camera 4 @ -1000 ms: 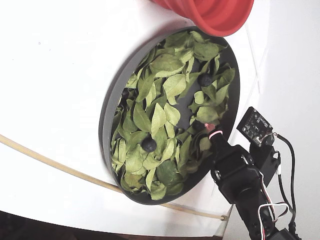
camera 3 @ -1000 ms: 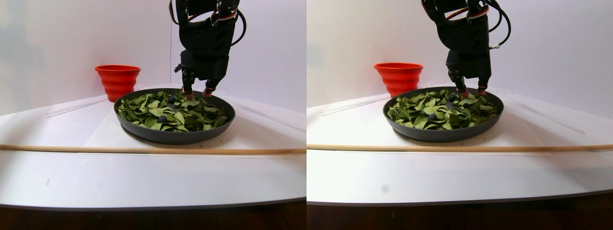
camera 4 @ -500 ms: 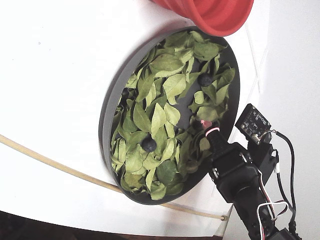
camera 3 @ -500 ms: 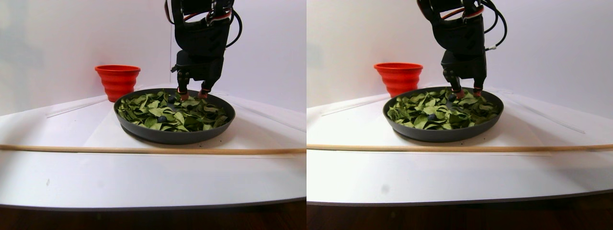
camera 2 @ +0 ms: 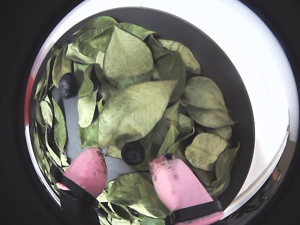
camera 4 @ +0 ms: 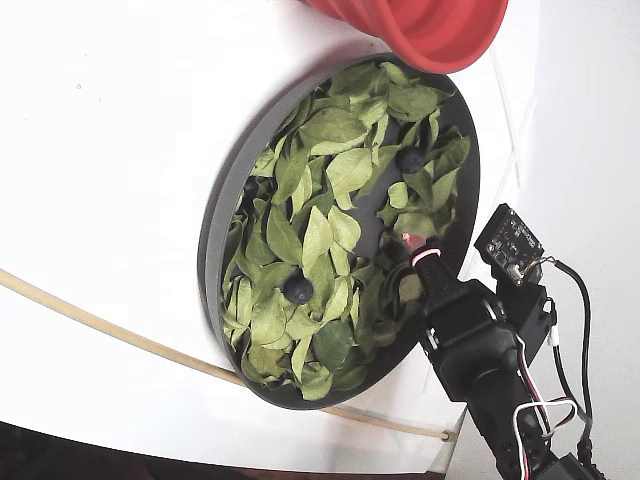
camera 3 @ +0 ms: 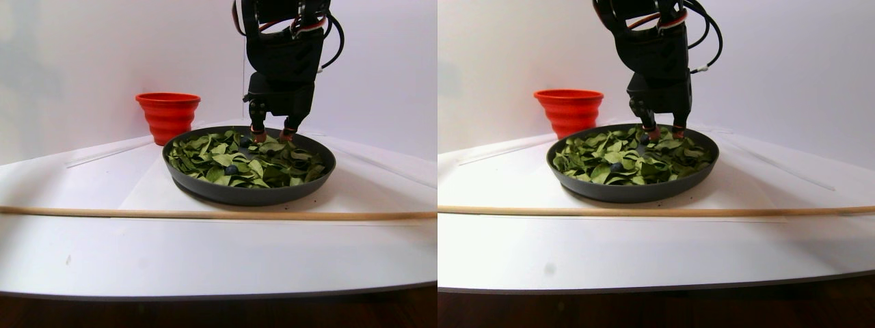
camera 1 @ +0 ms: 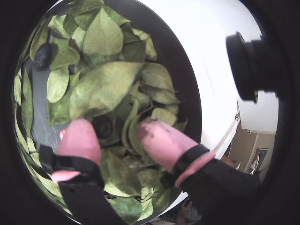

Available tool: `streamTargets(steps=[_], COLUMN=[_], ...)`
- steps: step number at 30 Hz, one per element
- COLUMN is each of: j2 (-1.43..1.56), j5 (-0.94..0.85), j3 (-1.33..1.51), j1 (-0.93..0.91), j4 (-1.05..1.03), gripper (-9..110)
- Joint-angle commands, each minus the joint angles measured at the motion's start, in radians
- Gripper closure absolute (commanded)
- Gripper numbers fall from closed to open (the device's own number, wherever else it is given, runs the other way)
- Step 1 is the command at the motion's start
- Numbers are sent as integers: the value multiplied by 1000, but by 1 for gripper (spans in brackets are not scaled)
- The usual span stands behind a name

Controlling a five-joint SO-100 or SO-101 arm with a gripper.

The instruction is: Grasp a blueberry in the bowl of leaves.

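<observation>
The bowl of leaves (camera 2: 234, 93) is a shallow dark grey dish full of loose green leaves. My gripper (camera 2: 127, 158) is open low over it, its pink fingertips (camera 2: 89, 168) spread wide. A dark blueberry (camera 2: 133, 153) lies on the leaves just ahead of the gap between the tips; in a wrist view (camera 1: 102, 126) it sits close to the left finger (camera 1: 79, 136). A second blueberry (camera 2: 68, 85) lies farther off at upper left. In the fixed view the gripper (camera 4: 405, 255) reaches in over the dish's right rim (camera 4: 215, 260), and three blueberries (camera 4: 297, 290) show there.
A red-orange ribbed bowl (camera 3: 167, 116) stands behind the dish, at its left in the stereo view and top right in the fixed view (camera 4: 430, 30). A thin wooden stick (camera 3: 205, 214) lies across the white table in front of the dish.
</observation>
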State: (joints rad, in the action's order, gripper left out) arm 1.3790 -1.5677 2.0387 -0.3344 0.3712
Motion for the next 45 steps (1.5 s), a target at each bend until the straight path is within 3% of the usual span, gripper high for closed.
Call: streamTargets(steps=[1, 45], j2=[6, -155], j5=[5, 83], j3=[-52, -149], j1=[-2, 14], j4=[31, 60], gripper=[83, 86])
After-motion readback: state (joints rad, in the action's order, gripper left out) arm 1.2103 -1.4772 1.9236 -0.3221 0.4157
